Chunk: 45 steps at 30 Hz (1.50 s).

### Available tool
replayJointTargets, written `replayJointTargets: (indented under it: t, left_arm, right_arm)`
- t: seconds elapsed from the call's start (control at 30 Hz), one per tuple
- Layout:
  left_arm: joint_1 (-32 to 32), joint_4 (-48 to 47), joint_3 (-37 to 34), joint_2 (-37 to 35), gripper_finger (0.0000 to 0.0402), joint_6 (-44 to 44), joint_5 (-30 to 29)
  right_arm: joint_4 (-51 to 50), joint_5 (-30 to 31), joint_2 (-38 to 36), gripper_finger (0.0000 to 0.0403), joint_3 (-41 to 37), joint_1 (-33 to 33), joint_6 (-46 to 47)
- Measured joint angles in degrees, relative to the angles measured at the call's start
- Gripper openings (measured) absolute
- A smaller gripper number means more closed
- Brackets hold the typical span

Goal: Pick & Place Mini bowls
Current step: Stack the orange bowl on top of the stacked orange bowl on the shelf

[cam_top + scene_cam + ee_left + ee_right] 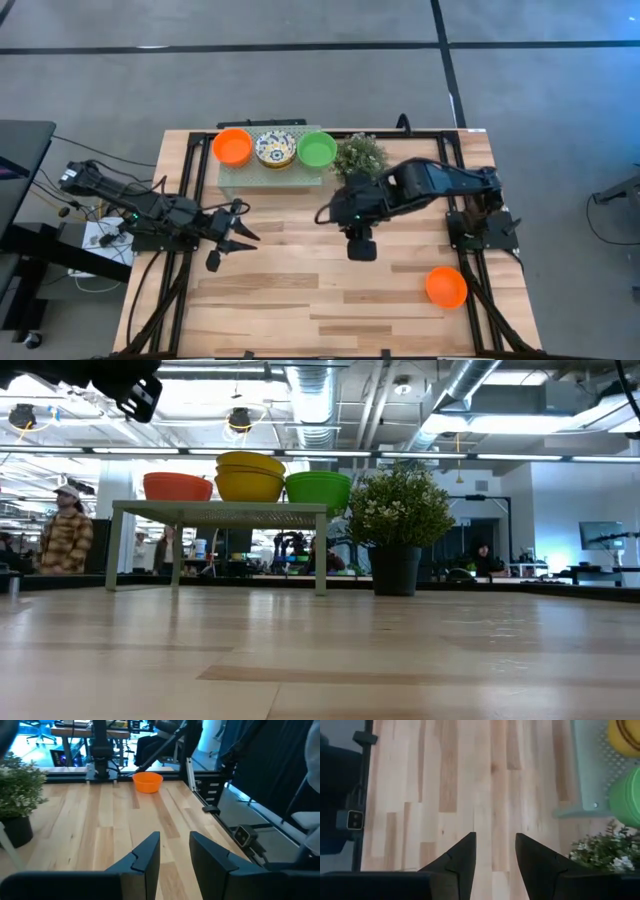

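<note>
Four mini bowls sit on a pale green rack (270, 172) at the table's far side: a red-orange one (232, 147), a stack of two with a floral one (275, 149) on top and a green one (317, 150). A further red-orange bowl (446, 287) rests on the table near the right edge; it also shows in the left wrist view (148, 782). My left gripper (243, 225) hovers left of centre, open (175, 845). My right gripper (322, 214) hangs over the table's middle, near side of the rack, open (495, 845), with bare wood below it.
A small bushy potted plant (360, 155) stands right of the rack, close to my right arm. The rack (220, 512) stands on legs above the table. Bare wood (300, 290) spreads across the table's near half. People show in the room beyond.
</note>
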Motion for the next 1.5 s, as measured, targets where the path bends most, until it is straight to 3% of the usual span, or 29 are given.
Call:
replayJointTargets:
  t: [0.17,0.37,0.5,0.67,0.83,1.0,1.13,1.3,1.5]
  left_arm:
    - [-3.02,0.02,0.00,0.00,0.0106,0.06,0.00]
    - [-4.63,0.50,0.00,0.00,0.0106,0.06,-0.50]
    - [-4.59,1.30,0.00,0.00,0.0106,0.06,-0.98]
    - [-4.59,2.23,0.00,0.00,0.0106,0.26,-3.20]
    - [-4.59,2.23,0.00,0.00,0.0106,0.26,-4.15]
    - [-4.59,2.21,0.00,0.00,0.0106,0.26,-4.15]
    - [-4.59,2.20,0.00,0.00,0.0106,0.26,-4.15]
    - [-4.58,2.19,0.00,0.00,0.0106,0.03,-4.15]
    - [-4.58,2.16,0.00,0.00,0.0106,-0.11,-4.15]
  right_arm:
    - [4.93,0.17,-5.68,0.0129,-9.30,1.24,0.13]
    - [14.90,1.25,-19.01,0.0128,-23.87,-1.42,5.33]
    - [28.22,4.41,-30.33,0.0127,-41.39,-0.59,5.99]
    - [48.47,3.78,-41.47,0.0129,-65.21,0.97,9.64]
    - [54.58,3.74,-45.26,0.0130,-78.88,2.36,15.70]
    - [53.05,0.60,-44.47,0.0129,-83.73,4.28,30.12]
    - [52.20,-3.77,-43.93,0.0129,-83.91,6.49,36.25]
    - [49.17,-4.44,-44.04,0.0129,-83.85,10.08,47.04]
    - [38.40,-11.48,-40.49,0.0129,-83.85,16.75,71.96]
